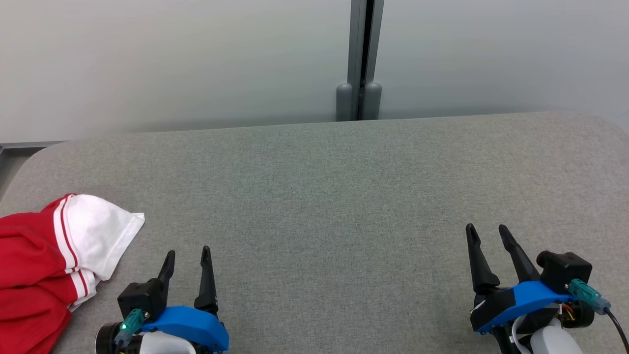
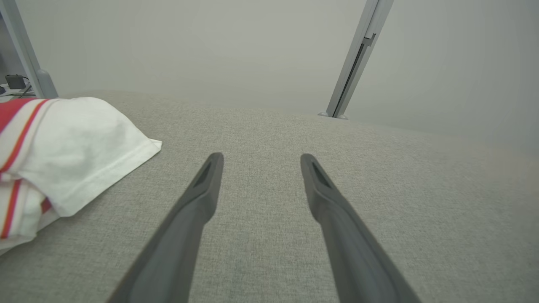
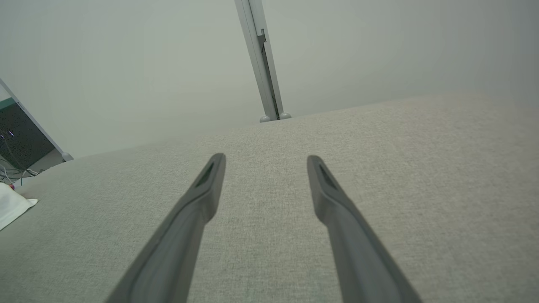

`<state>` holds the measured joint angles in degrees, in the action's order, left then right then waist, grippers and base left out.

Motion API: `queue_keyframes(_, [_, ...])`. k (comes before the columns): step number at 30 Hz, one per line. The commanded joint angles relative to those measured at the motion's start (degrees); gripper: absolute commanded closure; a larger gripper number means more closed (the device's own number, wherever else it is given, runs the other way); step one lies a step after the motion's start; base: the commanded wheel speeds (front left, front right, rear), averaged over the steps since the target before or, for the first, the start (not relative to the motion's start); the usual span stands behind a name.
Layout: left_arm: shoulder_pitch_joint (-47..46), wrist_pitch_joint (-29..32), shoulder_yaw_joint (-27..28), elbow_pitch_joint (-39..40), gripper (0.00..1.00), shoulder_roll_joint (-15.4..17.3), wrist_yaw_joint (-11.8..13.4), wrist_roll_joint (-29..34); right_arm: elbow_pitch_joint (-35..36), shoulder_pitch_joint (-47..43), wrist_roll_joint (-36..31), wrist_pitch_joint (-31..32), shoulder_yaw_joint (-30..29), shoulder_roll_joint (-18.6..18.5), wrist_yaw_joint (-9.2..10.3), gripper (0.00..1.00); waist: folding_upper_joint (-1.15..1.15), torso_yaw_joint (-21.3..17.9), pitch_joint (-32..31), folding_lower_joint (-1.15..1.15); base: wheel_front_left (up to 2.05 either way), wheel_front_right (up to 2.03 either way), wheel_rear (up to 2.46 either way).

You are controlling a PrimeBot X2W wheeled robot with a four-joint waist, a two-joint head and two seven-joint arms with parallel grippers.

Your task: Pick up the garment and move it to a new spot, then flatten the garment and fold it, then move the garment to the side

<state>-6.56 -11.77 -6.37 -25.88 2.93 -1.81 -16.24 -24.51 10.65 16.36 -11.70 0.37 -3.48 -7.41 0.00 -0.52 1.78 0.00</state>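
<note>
Head view: left hand (image 1: 187, 250) wide, empty.

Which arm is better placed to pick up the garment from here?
Left. The red and white garment lies bunched at the left of the grey table, close beside the open left gripper; the open right gripper sits far across it.

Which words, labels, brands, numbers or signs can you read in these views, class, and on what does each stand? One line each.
None can be read.
Garment: red cloth, white sleeve with red stripes, no print on the visible parts.
Grey table, left tool, right tool: unmarked.
Small dark device at the left wrist view's far left edge: too small to tell.
</note>
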Motion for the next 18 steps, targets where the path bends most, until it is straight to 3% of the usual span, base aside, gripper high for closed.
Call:
queue_keyframes(1, [-0.3, -0.6, -0.2, 0.1, 0.0, 0.0, 0.3, 1.4, 0.0, 0.8, -1.5, -0.6, -0.3, 0.2, -0.12, 0.0, 0.0, 0.0, 0.0, 0.0, 0.0, 0.0, 0.0])
queue_keyframes(18, [1.0, -2.3, -0.5, -2.0, 0.0, 0.0, 1.3, 6.8, -3.7, 0.7, -9.8, -2.4, -2.0, 0.6, -0.09, 0.0, 0.0, 0.2, -0.2, 0.0, 0.0, 0.0, 0.0])
